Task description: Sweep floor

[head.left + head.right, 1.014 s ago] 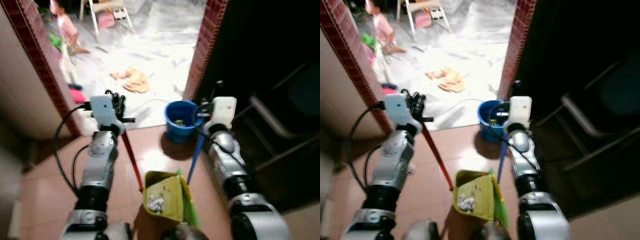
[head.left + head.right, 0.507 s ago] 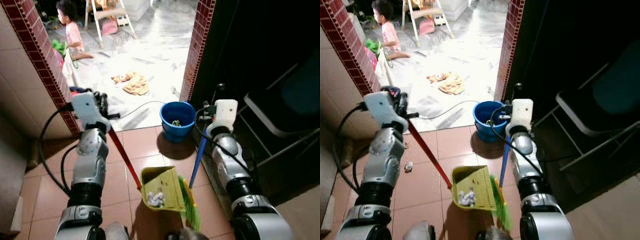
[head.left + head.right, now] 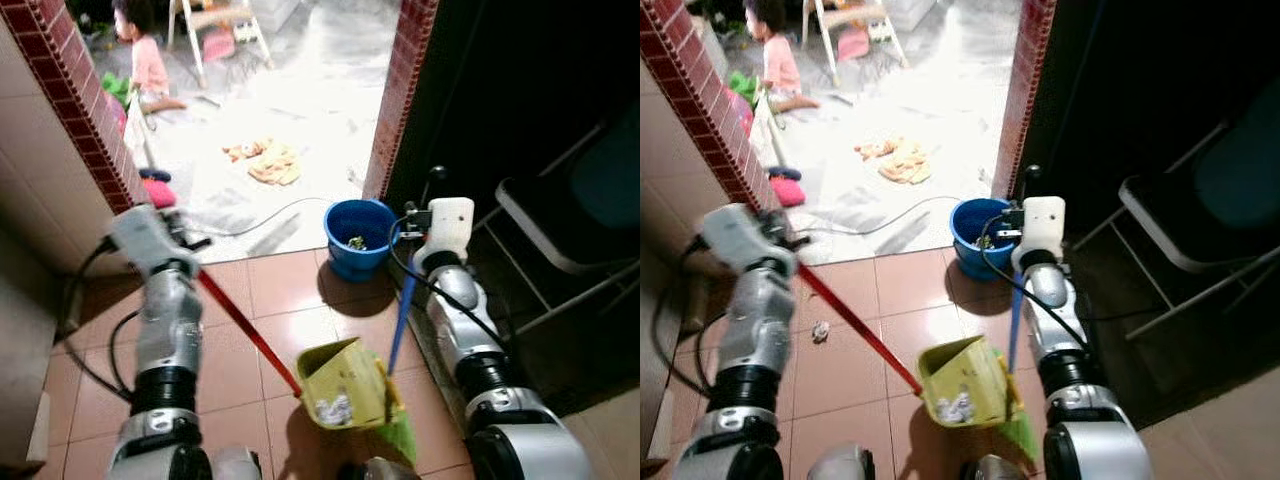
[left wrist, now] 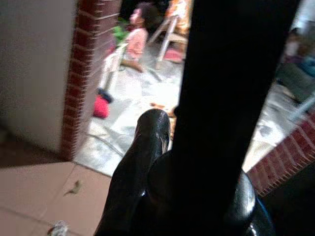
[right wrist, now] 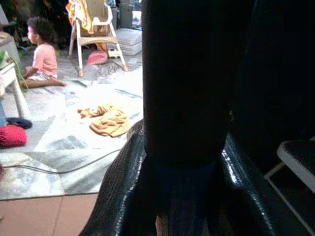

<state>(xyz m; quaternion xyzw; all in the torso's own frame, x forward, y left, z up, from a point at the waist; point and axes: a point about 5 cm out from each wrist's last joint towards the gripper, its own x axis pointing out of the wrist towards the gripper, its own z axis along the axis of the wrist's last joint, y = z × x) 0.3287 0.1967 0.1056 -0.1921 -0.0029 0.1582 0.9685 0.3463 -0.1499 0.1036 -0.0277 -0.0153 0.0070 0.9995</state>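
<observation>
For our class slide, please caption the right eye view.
Robot holds red-handled yellow dustpan and blue-handled broom near a blue bucket.

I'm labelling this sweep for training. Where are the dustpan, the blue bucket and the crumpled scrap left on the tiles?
dustpan (image 3: pixel 962 375), right eye view, on its yellow side wall.
blue bucket (image 3: pixel 970 247), right eye view, on its outer front wall.
crumpled scrap (image 3: pixel 820 331), right eye view, on its middle.
</observation>
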